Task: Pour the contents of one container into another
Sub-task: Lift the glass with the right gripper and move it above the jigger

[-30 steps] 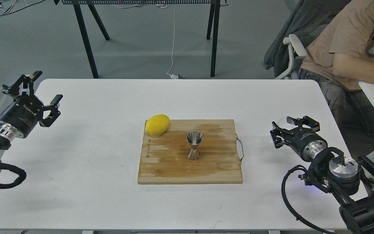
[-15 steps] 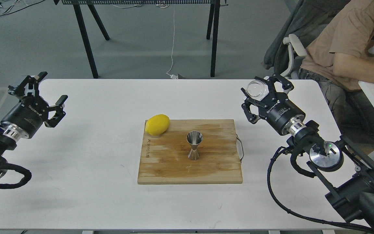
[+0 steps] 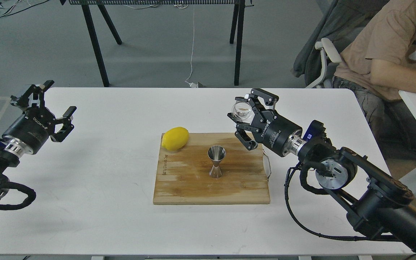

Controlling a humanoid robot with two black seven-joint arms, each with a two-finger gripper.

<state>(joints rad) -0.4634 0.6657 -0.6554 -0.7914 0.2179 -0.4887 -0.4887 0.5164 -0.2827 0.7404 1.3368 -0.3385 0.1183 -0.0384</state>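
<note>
Up right, right fingers clamping glass cup, steel jigger upright on board, left fingers wide.

Lemon crowds jigger's left; right clear.

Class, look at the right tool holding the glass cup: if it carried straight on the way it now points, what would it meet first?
The right tool, shut on the glass cup, points up-left in view, above the white table. It passes beyond the jigger and lemon; its way looks free, though depth is unclear.
</note>
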